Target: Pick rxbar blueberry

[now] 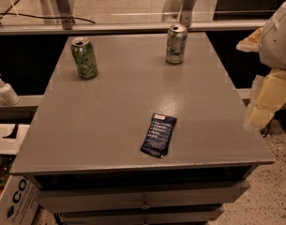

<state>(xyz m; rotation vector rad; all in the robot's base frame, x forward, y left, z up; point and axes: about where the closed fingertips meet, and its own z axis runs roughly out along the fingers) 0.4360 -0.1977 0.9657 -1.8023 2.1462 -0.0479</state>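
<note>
The rxbar blueberry (159, 135) is a flat dark navy wrapper with lines of small white text. It lies flat on the grey table (119, 111), near the front edge and a little right of the middle. My gripper (267, 100) shows as pale cream parts at the right edge of the view, beyond the table's right side. It is to the right of the bar, well apart from it, and holds nothing that I can see. The white arm (278, 36) rises above it.
Two soda cans stand upright at the back of the table, a green one at the left (84, 57) and a silver one at the right (176, 43). A soap pump bottle (5, 91) stands on a ledge at left. A cardboard box (13, 198) sits below left. Drawers (142, 200) front the table.
</note>
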